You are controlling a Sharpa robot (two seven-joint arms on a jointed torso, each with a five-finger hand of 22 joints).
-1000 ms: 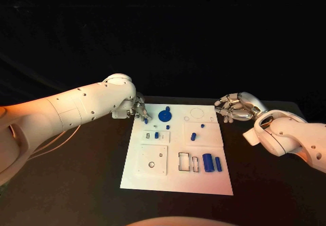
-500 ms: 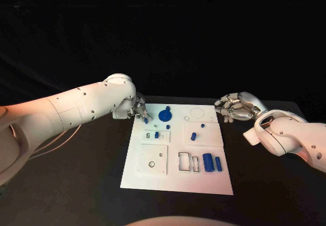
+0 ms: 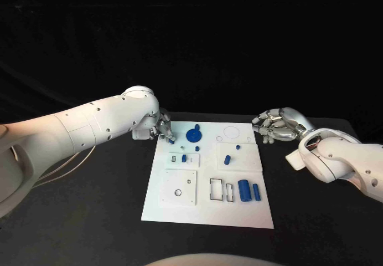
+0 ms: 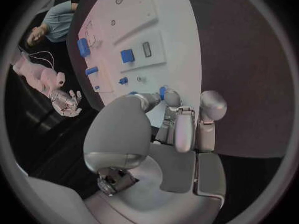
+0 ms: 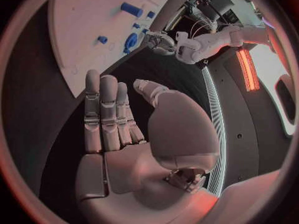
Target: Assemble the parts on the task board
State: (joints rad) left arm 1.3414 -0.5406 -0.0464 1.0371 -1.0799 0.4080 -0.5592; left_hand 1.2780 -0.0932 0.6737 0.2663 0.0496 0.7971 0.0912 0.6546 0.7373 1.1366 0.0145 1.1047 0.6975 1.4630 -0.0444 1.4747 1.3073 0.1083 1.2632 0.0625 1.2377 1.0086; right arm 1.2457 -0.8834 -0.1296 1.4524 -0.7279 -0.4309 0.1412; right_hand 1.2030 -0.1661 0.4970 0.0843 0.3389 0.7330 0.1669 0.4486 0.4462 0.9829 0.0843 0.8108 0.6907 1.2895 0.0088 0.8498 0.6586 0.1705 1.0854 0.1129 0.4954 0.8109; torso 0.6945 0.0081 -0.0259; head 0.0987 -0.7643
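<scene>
Head view, board: we see the white task board (image 3: pixel 209 208) lying flat in the middle of the black table (image 3: pixel 96 221), blue parts scattered over it.
Head view, parts: a round blue part (image 3: pixel 193 134) sits near the board's far left corner, two blue cylinders (image 3: pixel 249 191) lie side by side toward its near right, and small blue pieces (image 3: pixel 227 160) rest between them.
Head view, left hand: our left hand (image 3: pixel 162 131) hangs over the board's far left corner, its fingertips pinching a small blue part (image 3: pixel 171 141) just beside the round one.
Head view, right hand: our right hand (image 3: pixel 274 127) hovers off the board's far right corner, fingers curled loosely, nothing in them.
Left wrist view: the left hand (image 4: pixel 163 134) points down at the board (image 4: pixel 177 45), a small blue part (image 4: pixel 162 91) caught at its fingertips.
Right wrist view: the right hand (image 5: pixel 134 134) is released, fingers straight and side by side, palm bare; the board (image 5: pixel 87 30) lies beyond it, well apart.
</scene>
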